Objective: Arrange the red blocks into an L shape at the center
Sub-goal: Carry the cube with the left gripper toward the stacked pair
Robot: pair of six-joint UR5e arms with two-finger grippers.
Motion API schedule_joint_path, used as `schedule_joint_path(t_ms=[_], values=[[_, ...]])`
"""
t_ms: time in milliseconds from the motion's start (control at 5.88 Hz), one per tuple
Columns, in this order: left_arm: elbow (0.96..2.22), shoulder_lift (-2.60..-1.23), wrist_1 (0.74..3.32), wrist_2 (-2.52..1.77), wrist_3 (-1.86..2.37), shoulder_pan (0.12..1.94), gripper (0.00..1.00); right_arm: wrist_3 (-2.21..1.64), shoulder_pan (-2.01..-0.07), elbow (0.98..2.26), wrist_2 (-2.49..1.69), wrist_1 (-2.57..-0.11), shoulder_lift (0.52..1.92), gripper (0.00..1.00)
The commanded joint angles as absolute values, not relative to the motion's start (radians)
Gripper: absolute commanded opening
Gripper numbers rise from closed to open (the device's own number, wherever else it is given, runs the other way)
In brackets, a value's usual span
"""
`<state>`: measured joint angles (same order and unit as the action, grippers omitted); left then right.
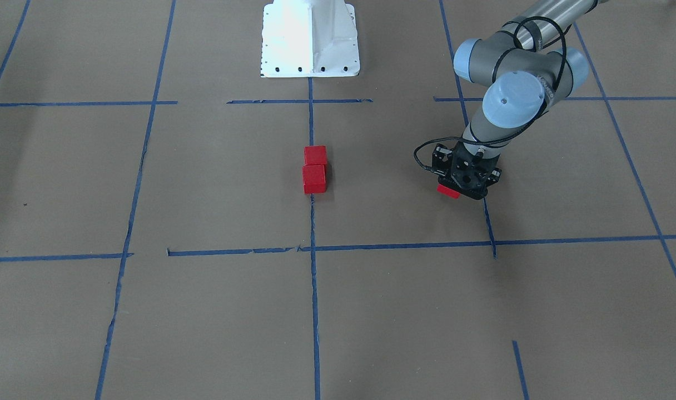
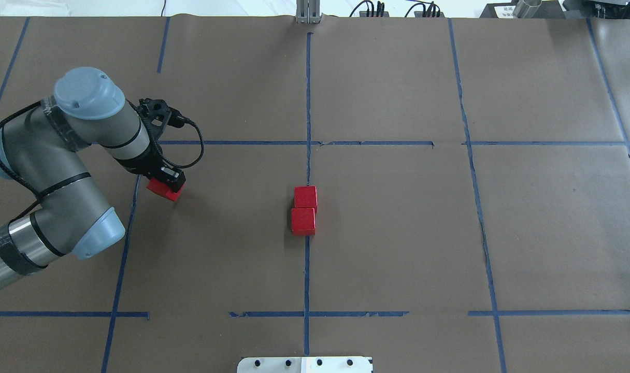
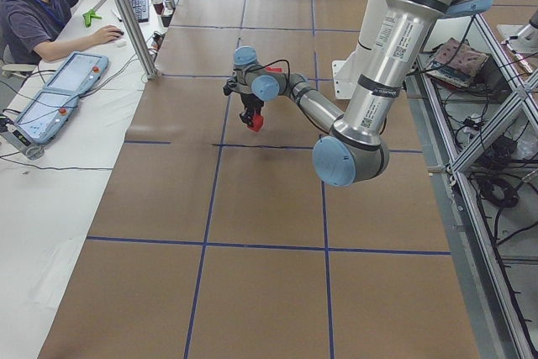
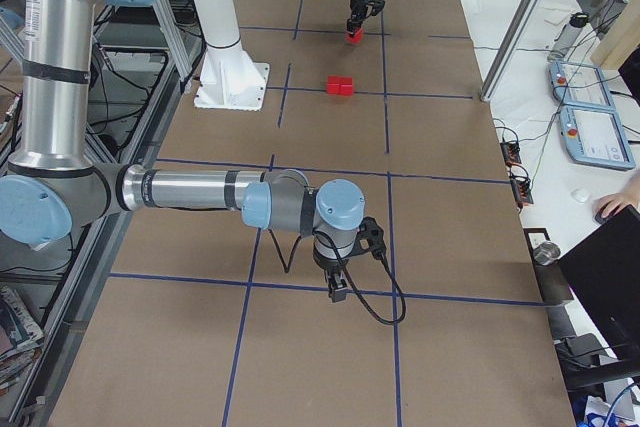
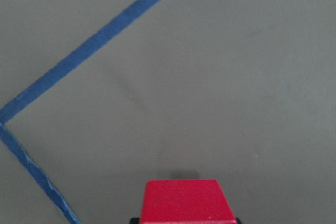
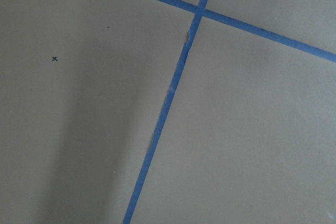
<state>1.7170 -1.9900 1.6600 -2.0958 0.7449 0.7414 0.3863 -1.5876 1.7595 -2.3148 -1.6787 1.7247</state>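
Two red blocks lie touching in a short line on the vertical blue tape of the center; the front-facing view shows the same pair. A third red block is off to the left, beside the tape line that bounds the center, and my left gripper is shut on it. It fills the bottom of the left wrist view as a red block, with a faint shadow on the paper ahead of it. My right gripper shows only in the exterior right view, low over the paper; it is empty, but I cannot tell whether it is open or closed.
The white robot base stands at the table's edge behind the center. A person sits at a side desk with tablets. Brown paper with blue tape lines covers the table.
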Motion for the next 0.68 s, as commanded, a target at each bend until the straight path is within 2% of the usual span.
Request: schedule_joint_path(t_ms=[0,340,510], values=[[1.797,-2.045,1.661,-2.057,1.324,0.718,0.08,0.385,-1.588,1.761,-2.315,-1.68,1.723,1.0],[1.793,-2.123,1.663,-1.857,1.846,0.564,0.05,0.387,-1.588,1.761,-2.315,-1.68,1.721,1.0],[1.784,-2.156,1.657,-1.85,2.003,0.554,0.03,0.387,-1.588,1.761,-2.315,-1.68,1.721,1.0]])
